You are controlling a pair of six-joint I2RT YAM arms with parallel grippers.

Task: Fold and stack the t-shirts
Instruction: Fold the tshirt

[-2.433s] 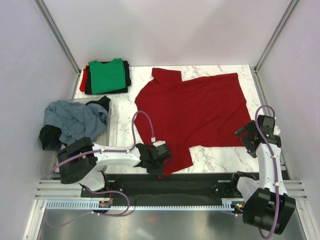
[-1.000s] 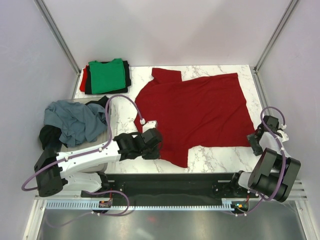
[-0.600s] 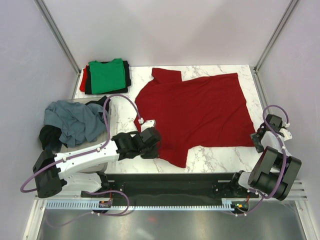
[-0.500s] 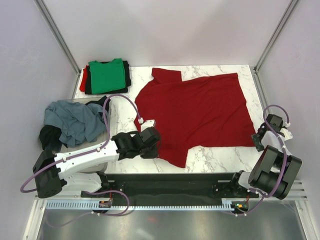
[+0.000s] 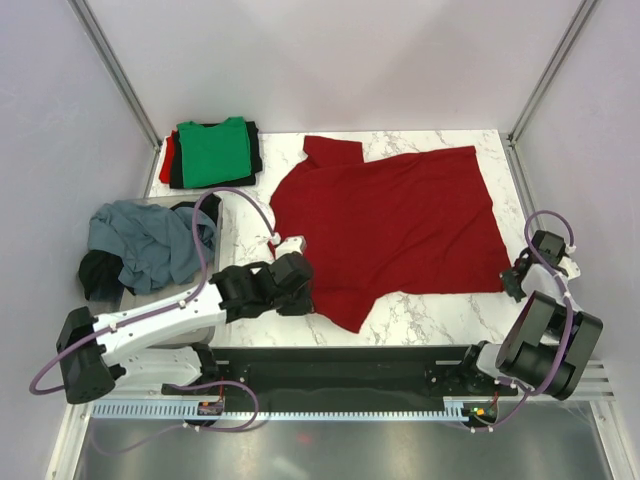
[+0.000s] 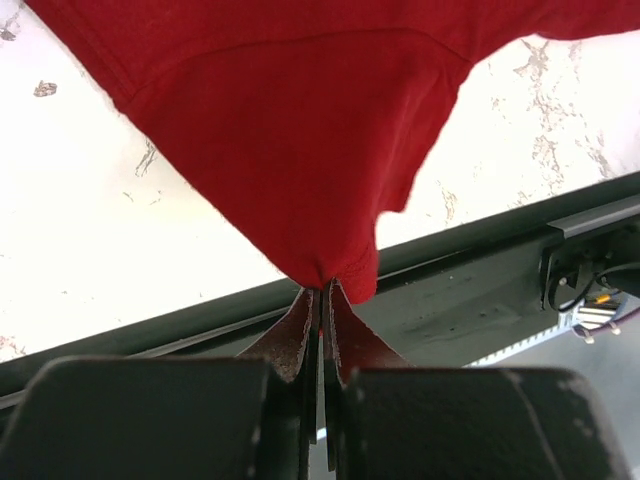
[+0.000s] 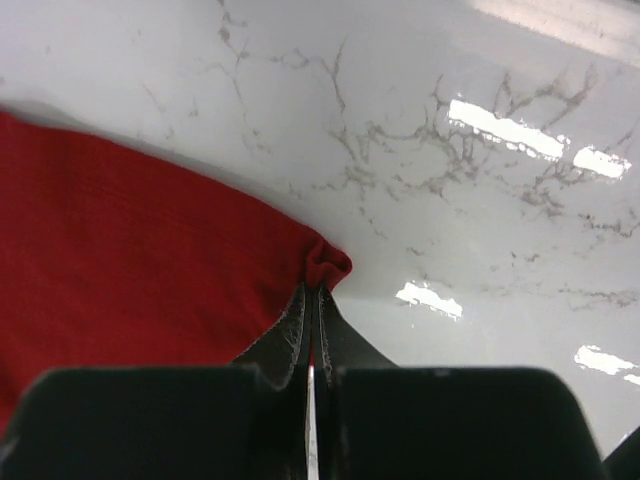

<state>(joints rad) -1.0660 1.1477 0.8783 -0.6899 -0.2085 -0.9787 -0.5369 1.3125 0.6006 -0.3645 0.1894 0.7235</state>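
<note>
Dark red t-shirt (image 5: 390, 225) is lying spread open on the marble table (image 5: 440, 310), front flat, one sleeve pointing toward the far-left corner, the other toward the near edge.

Left gripper (image 6: 322, 300) is sitting at the shirt's near-left edge (image 5: 296, 283). Fingers are pressed together with almost no gap, and red cloth is bunching to a point where it enters them. It is gripping the dark red t-shirt.

Right gripper (image 7: 312, 298) is sitting at the shirt's near-right corner (image 5: 512, 283). Its fingers are also closed tight, and a small fold of red hem is poking up between the tips. The rest of that corner is lying flat on the marble.

Far left of the shirt: a folded stack, with the green t-shirt (image 5: 213, 152) on top and the black t-shirt (image 5: 256, 150) showing around its edges. A sliver of red cloth is showing at the stack's left side.

Left of the shirt, nearer than the stack: a clear tub (image 5: 222, 250), with the grey-blue t-shirt (image 5: 145, 240) lying crumpled inside it, unfolded.
</note>
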